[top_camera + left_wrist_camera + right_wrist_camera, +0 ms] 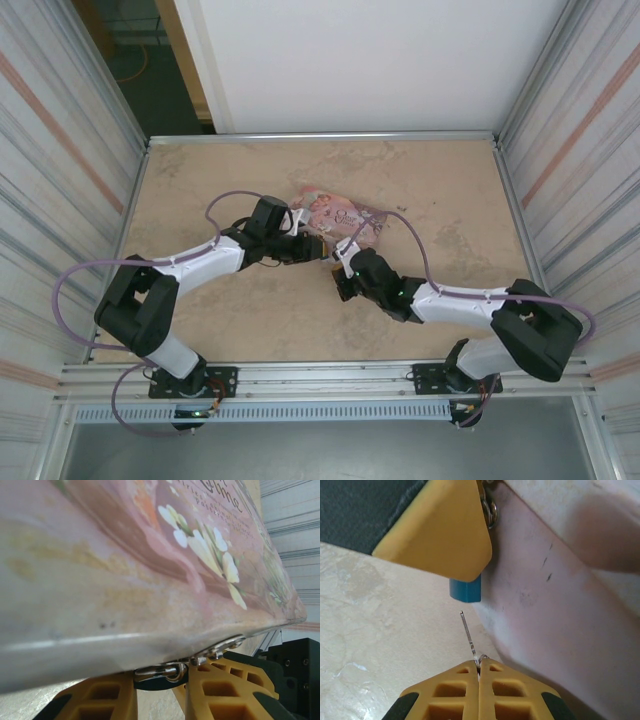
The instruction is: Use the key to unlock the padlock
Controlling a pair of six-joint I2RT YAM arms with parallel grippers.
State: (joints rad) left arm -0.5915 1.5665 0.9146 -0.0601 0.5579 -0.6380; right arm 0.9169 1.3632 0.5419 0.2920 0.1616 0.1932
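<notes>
Since the key must meet the keyhole head-on, the left jaws are clamped on the padlock, steadying it against the edge of the tin with the blue body's end left bare below them. The right jaws are pressed together on the key at its ring end, so the thin blade points at that bare end, just short of it. All this sits mid-worktop; the next push likely needs fine alignment.

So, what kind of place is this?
Probably a robot test booth, not a home: a beige stone-patterned tabletop fenced by ribbed grey panel walls, with a white-and-black left arm and right arm bolted to a silvery aluminium rail.
</notes>
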